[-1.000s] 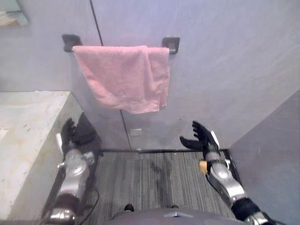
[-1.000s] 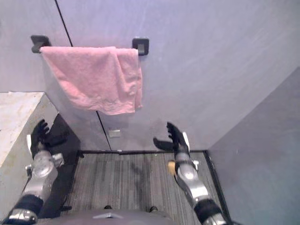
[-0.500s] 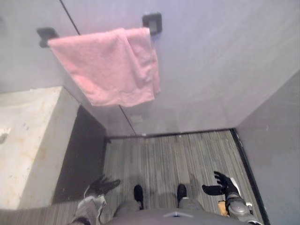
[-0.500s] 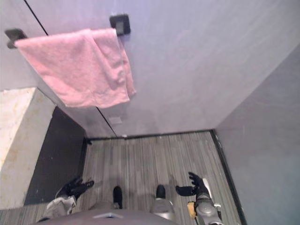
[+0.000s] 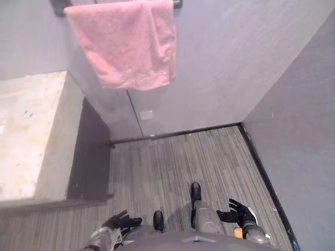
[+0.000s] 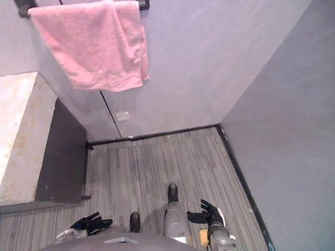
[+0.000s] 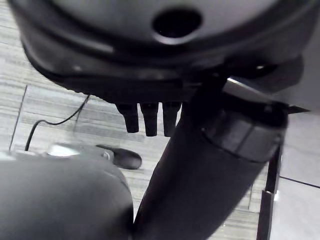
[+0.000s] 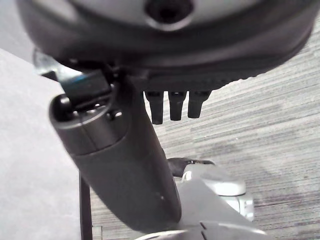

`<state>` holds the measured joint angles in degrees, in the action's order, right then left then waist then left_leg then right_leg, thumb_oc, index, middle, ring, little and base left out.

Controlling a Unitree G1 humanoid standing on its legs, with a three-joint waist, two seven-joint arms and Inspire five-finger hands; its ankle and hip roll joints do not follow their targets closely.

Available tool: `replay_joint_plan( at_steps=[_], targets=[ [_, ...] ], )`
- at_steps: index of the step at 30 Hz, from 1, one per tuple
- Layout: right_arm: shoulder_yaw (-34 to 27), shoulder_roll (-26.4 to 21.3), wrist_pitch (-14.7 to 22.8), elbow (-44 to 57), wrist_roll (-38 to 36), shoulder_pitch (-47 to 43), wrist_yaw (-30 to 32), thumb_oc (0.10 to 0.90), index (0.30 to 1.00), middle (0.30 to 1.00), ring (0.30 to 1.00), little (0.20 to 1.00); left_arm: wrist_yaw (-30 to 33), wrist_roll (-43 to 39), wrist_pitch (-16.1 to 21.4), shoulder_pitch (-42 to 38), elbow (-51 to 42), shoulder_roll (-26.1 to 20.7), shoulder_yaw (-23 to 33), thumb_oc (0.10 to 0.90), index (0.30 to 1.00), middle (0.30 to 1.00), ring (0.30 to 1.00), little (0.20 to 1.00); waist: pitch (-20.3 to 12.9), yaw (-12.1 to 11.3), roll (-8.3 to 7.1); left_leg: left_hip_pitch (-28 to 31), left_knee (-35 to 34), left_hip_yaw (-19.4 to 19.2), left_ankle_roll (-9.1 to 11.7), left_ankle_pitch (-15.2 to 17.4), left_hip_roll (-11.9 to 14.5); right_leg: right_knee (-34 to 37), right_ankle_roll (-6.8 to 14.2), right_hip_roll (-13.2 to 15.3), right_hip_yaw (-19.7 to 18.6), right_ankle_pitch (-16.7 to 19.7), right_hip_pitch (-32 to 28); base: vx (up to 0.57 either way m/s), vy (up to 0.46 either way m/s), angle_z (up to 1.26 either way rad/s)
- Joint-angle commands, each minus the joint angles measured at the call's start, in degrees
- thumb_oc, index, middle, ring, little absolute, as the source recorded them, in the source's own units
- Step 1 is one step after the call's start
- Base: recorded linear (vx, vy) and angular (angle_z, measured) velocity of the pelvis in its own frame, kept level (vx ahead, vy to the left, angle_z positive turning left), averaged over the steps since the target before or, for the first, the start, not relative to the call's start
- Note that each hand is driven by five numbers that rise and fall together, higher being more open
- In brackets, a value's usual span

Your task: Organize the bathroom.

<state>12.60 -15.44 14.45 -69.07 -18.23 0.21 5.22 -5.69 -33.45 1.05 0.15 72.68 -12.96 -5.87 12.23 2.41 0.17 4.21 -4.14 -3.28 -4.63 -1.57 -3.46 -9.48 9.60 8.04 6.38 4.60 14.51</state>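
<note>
Pink terry towel (image 5: 125, 44) hangs folded over the dark wall rail (image 6: 23, 9) high on the grey wall, above the pale stone counter (image 5: 26, 136). My left hand (image 5: 121, 223) and right hand (image 5: 235, 213) hang low over the striped grey floor (image 5: 162, 167), well apart from the towel, fingers spread loosely, holding nothing.

Towel (image 5: 125, 42) on wall rail (image 6: 142, 5), above & right of counter (image 5: 29, 133)

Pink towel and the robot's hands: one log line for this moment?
towel: draped on wall bar | left hand: open, low, empty | right hand: open, low, empty
</note>
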Motion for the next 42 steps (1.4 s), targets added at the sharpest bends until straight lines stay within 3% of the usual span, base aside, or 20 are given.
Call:
replay_joint_plan(
  at_steps=[1, 4, 5, 6, 7, 8, 10, 15, 17, 19, 21, 24, 25, 26, 29, 32, 36, 38, 39, 42],
  targets=[
    [3.0, -1.1, 3.4, 3.6, 3.5, -2.8, -0.2, 0.800, 0.900, 0.900, 0.900, 0.900, 0.4, 2.5, -1.5, 1.7, 2.5, -4.5, -0.6, 0.800, 0.900, 0.900, 0.900, 0.900, 0.4, -1.5, 1.41, 1.4, 0.4, 6.8, -0.1, 4.9, -1.0, -1.7, -2.5, -2.6, 0.4, 3.0, -1.6, -0.41, -0.082, -0.18],
    [2.7, 0.0, 3.7, 1.4, 0.4, -3.4, -0.3, 0.800, 0.900, 0.900, 0.900, 0.900, 0.8, 2.7, -2.6, -0.5, 3.0, -4.7, -1.2, 0.800, 0.900, 0.900, 0.900, 0.900, -1.6, -2.5, 2.27, -1.5, -0.6, 8.5, -0.4, 1.7, 0.0, -6.6, -3.5, -3.5, -1.9, -3.0, -6.3, -0.45, -0.138, 0.15],
    [2.7, 0.8, 3.5, 0.5, -0.5, -3.6, 0.2, 0.800, 0.900, 0.900, 0.900, 0.900, 1.2, 3.4, -3.0, -1.4, 3.1, -4.3, -1.8, 0.800, 0.900, 0.900, 0.900, 0.900, -2.4, -2.6, 2.11, -2.8, -0.4, 9.2, -0.2, 0.8, -0.1, -6.0, -3.8, -4.9, -3.9, -5.2, -8.8, -0.47, -0.209, 0.91],
    [2.9, 1.3, 2.5, -0.1, -1.0, -3.9, 0.1, 0.800, 0.900, 0.900, 0.900, 0.900, 1.5, 3.9, -3.5, -2.2, 3.2, -3.9, -2.6, 0.800, 0.900, 0.900, 0.900, 0.900, -3.2, -2.5, 2.01, -5.7, -0.1, 9.7, 0.3, -0.7, -0.2, -5.0, -4.7, -7.7, -8.3, -7.9, -11.8, -0.35, -0.161, 1.03],
    [2.9, 1.3, 2.5, -0.1, -1.0, -3.9, 0.1, 0.800, 0.900, 0.900, 0.900, 0.900, 1.5, 3.9, -3.6, -2.2, 3.2, -3.9, -2.5, 0.800, 0.900, 0.900, 0.900, 0.900, -3.2, -2.5, 1.98, -5.6, 0.0, 9.7, 0.3, -0.7, -0.3, -5.0, -4.7, -7.7, -8.3, -7.9, -11.9, -0.38, -0.175, 1.27],
    [3.8, 1.4, 1.1, 0.2, -1.3, -4.9, 0.0, 0.800, 0.900, 0.900, 0.900, 0.900, 2.5, 4.4, -4.6, -3.3, 2.7, -3.6, -3.5, 0.800, 0.900, 0.900, 0.900, 0.900, -3.8, -2.8, 1.82, -8.2, 0.2, 10.4, 0.9, -1.8, -0.4, -0.7, -5.9, -9.5, -11.5, -10.4, -15.3, -0.37, -0.172, 0.92],
    [5.5, 1.1, -0.2, 0.4, 0.5, -6.5, -0.1, 0.800, 0.900, 0.900, 0.900, 0.900, 3.5, 4.4, -4.7, -4.6, 3.3, -3.2, -4.6, 0.800, 0.900, 0.900, 0.900, 0.900, -3.5, -3.9, 1.74, -14.6, -0.9, 9.9, 4.2, -5.6, -0.4, 5.3, -7.4, -11.7, -12.8, -11.1, -19.3, -0.46, -0.181, 0.93],
    [6.3, -1.8, -0.4, 2.0, 2.4, -6.5, -0.9, 0.800, 0.900, 0.900, 0.900, 0.900, 2.8, 7.8, -3.0, -3.7, 3.8, -2.8, -3.9, 0.800, 0.900, 0.900, 0.900, 0.900, -1.0, -4.1, 2.29, -16.2, -0.9, 7.7, 5.3, -4.3, 0.0, 6.9, -8.9, -11.6, -10.1, -10.5, -20.2, -0.29, -0.006, 1.08],
    [5.5, -2.6, -0.9, 1.4, 2.6, -5.8, -1.4, 0.800, 0.900, 0.900, 0.900, 0.900, 3.7, 7.1, -1.3, -4.0, 4.2, -2.3, -2.4, 0.800, 0.900, 0.900, 0.900, 0.900, -0.8, -3.4, 1.20, -14.5, 4.7, 4.5, 5.4, -3.3, 2.6, 7.9, -10.0, -9.1, -5.2, -9.8, -19.7, -0.37, 0.150, 0.96],
    [5.6, -2.7, -1.0, 0.5, 4.7, -5.4, -1.6, 0.800, 0.900, 0.900, 0.900, 0.900, 3.8, 6.7, -0.9, -4.0, 4.2, -2.1, -1.7, 0.800, 0.900, 0.900, 0.900, 0.900, -1.1, -3.0, 0.39, -13.7, 7.3, 4.0, 5.3, -2.4, 3.7, 8.3, -10.1, -7.6, -3.2, -9.2, -19.5, -0.26, 0.162, 1.06],
    [5.6, -2.7, -2.4, -0.4, 4.4, -4.5, -1.6, 0.800, 0.900, 0.900, 0.900, 0.900, 4.4, 6.7, 0.0, -3.2, 3.4, -1.8, -1.0, 0.800, 0.900, 0.900, 0.900, 0.900, -2.1, -2.6, -0.98, -10.9, 9.7, 2.5, 5.5, -1.0, 6.9, 8.8, -9.6, -4.9, 0.2, -8.0, -19.1, -0.19, 0.213, 1.34],
    [6.4, -3.2, -2.5, -0.1, 13.2, -4.5, -1.4, 0.800, 0.900, 0.900, 0.900, 0.900, 5.2, 6.2, 0.0, -2.8, 3.0, -2.0, -0.6, 0.800, 0.900, 0.900, 0.900, 0.900, -3.3, -2.3, -0.92, -7.2, 7.4, 1.2, 6.3, -1.1, 9.3, 8.6, -9.2, -3.8, 2.5, -8.0, -18.8, -0.08, 0.264, 1.09],
    [7.9, -3.8, -3.5, 0.3, 15.1, -4.8, -2.9, 0.800, 0.900, 0.900, 0.900, 0.900, 4.9, 6.8, 0.4, -2.6, 2.9, -1.9, -0.2, 0.800, 0.900, 0.900, 0.900, 0.900, -3.9, -2.4, -0.56, -6.4, 6.1, 0.5, 7.5, -2.4, 10.9, 9.1, -9.2, -3.6, 3.6, -8.0, -19.1, 0.02, 0.312, 1.04],
    [8.9, -4.2, -4.3, 1.2, 16.1, -4.7, -3.5, 0.800, 0.900, 0.900, 0.900, 0.900, 4.8, 7.5, 0.8, -2.3, 2.5, -2.0, 0.3, 0.800, 0.900, 0.900, 0.900, 0.900, -3.9, -2.3, -0.33, -5.4, 4.7, -1.7, 8.7, -3.7, 12.6, 9.4, -9.1, -3.3, 5.3, -8.2, -20.0, 0.03, 0.358, 1.10],
    [9.9, -4.9, -6.1, 2.4, 15.0, -4.5, -4.0, 0.800, 0.900, 0.900, 0.900, 0.900, 5.3, 8.3, 0.6, -1.9, 1.7, -1.9, 0.6, 0.800, 0.900, 0.900, 0.900, 0.900, -4.2, -2.5, 0.27, -5.0, 1.0, -4.7, 10.0, -5.4, 14.4, 8.9, -8.5, -2.5, 8.0, -8.8, -20.9, 0.06, 0.360, 1.40],
    [8.2, -4.7, -8.0, 1.1, 10.7, -4.9, -2.4, 0.800, 0.900, 0.900, 0.900, 0.900, 5.4, 10.5, -0.2, -0.7, 2.8, -2.0, 0.7, 0.800, 0.900, 0.900, 0.900, 0.900, -4.3, -3.5, 0.80, -5.3, -0.4, -6.0, 10.2, -6.0, 14.2, 8.5, -7.2, -1.0, 10.6, -9.1, -21.8, 0.14, 0.489, 1.52],
    [5.6, -3.4, -10.6, -1.1, 5.5, -6.1, -1.1, 0.800, 0.900, 0.900, 0.900, 0.900, 6.4, 10.9, -3.9, 0.8, 5.3, -2.4, 1.6, 0.800, 0.900, 0.900, 0.900, 0.900, -4.6, -4.8, 0.21, -4.9, 0.4, -4.4, 8.0, -3.6, 11.7, 5.6, -4.2, 3.3, 9.5, -8.2, -21.9, 0.17, 0.477, 0.86],
    [3.6, -3.0, -11.2, -1.6, 3.4, -6.2, -2.5, 0.800, 0.900, 0.900, 0.900, 0.900, 6.1, 10.9, -4.8, 1.4, 6.5, -2.7, 2.1, 0.800, 0.900, 0.900, 0.900, 0.900, -4.4, -4.8, 0.07, -5.5, 2.7, -4.3, 6.3, -2.3, 10.0, 0.2, -4.3, 6.4, 8.2, -5.8, -21.0, 0.19, 0.525, 0.54],
    [3.0, -3.3, -11.3, -1.5, 5.4, -6.1, -3.6, 0.800, 0.900, 0.900, 0.900, 0.900, 5.2, 9.8, -5.3, 1.2, 7.1, -2.9, 1.7, 0.800, 0.900, 0.900, 0.900, 0.900, -3.6, -3.9, 0.24, -4.6, 3.2, -4.7, 4.3, -1.2, 7.8, -9.5, -4.2, 10.8, 6.0, 0.1, -17.2, 0.20, 0.603, 0.49],
    [2.2, -4.8, -11.4, -2.0, 8.8, -5.2, -6.2, 0.800, 0.900, 0.900, 0.900, 0.900, 4.8, 9.0, -5.1, 0.8, 6.9, -2.8, -0.1, 0.800, 0.900, 0.900, 0.900, 0.900, -2.0, -2.0, 1.81, -1.1, 1.6, -3.8, 2.5, -0.5, 5.3, -25.1, -4.6, 12.8, 1.2, 4.3, -8.8, 0.20, 0.501, 0.37]
  ],
)
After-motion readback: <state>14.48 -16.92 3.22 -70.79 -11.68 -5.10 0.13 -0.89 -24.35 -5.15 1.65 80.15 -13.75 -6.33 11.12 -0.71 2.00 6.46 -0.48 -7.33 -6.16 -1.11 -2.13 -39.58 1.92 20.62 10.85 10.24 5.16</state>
